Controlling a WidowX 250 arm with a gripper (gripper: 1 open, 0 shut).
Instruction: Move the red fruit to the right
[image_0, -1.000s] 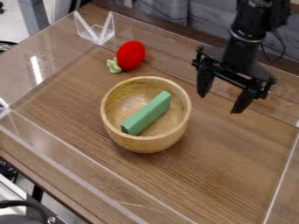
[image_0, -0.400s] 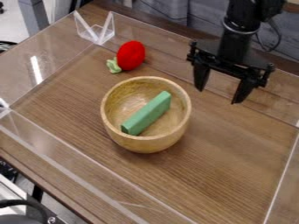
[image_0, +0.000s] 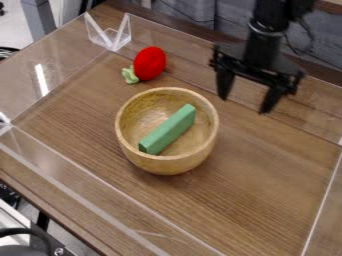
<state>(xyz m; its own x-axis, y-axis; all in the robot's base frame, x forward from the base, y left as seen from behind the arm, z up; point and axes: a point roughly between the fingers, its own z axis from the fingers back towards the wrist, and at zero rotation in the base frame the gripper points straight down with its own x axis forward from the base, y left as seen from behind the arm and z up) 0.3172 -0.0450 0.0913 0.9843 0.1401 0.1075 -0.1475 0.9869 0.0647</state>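
The black gripper (image_0: 254, 85) has its jaws spread wide, as wide as they go, with nothing pinched between them; its two fingers hang over the table (image_0: 267, 170) near the far edge, toward the far right corner, apart from the bowl and the fruit; the arm above it is dark and slightly blurred.

The red fruit (image_0: 148, 62) lies on the table to the gripper's left in the view, well apart from it, near the far edge and left of the middle; its light green leafy end (image_0: 130, 75) points toward the left edge of the table; there is one such fruit, lying outside the bowl.

Nearer the front edge than the gripper, and to its left in the view, stands one round wooden bowl (image_0: 124, 130), around the middle of the table; inside it lies one green rectangular block (image_0: 167, 130), set on a slant, one end toward the far right, the other toward the near left.

Farther out, past the fruit, one clear, see-through container (image_0: 110, 32) stands near the far left corner of the table; at the near left, beyond the table's edge, one black curved cable (image_0: 30, 233) shows, partly cut off by the frame.
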